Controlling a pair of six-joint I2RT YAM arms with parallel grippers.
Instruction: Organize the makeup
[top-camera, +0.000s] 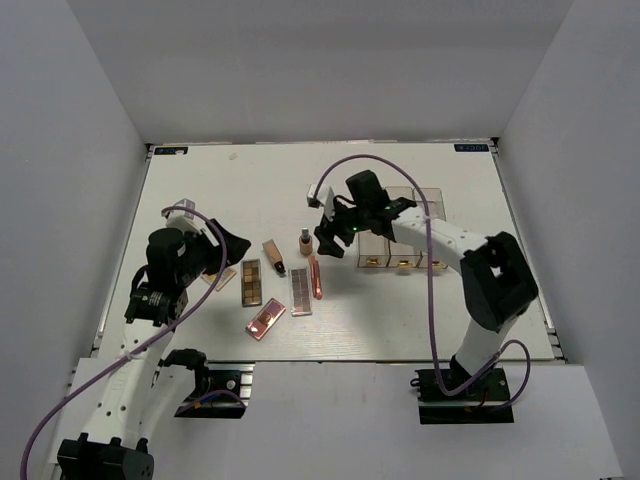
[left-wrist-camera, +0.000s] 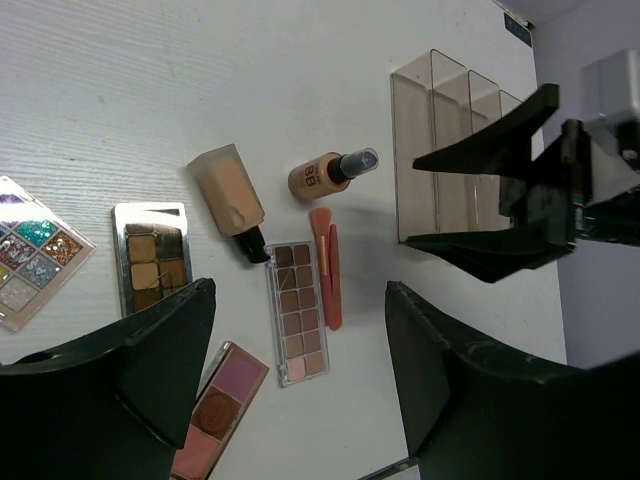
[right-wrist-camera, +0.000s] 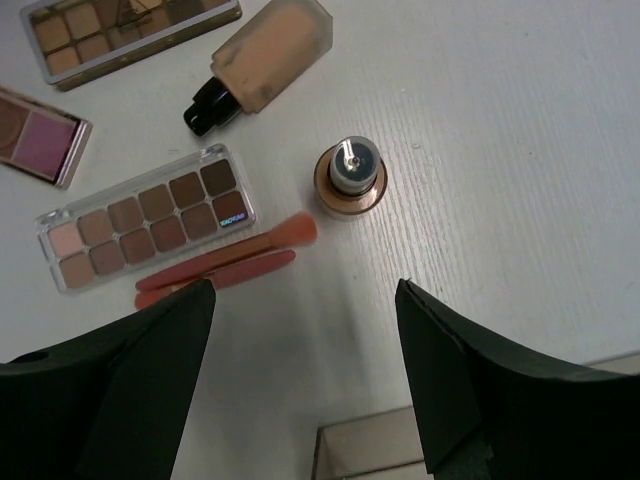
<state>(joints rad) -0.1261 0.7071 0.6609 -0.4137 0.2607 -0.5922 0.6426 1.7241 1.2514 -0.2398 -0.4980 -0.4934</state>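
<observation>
You'd barely begun, I reckon: w/ right gripper (top-camera: 328, 238) & left gripper (top-camera: 232, 258) both spread wide and empty, the makeup (top-camera: 300, 290) (flat brown eyeshadow palettes (left-wrist-camera: 298, 310), beige tube (right-wrist-camera: 265, 50), small tan bottle (right-wrist-camera: 350, 178), thin pink stick (right-wrist-camera: 225, 262)) lay loose on the white table (top-camera: 400, 320), left of the clear three-compartment plastic box (left-wrist-camera: 440, 150), none visibly inside.

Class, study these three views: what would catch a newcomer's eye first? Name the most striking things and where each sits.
The right gripper hangs open close to the upright tan bottle, which stands mid-table by a brown eyeshadow palette and pink stick. The clear three-compartment box stands right of that cluster; a glitter palette lies at the cluster's left end.
</observation>
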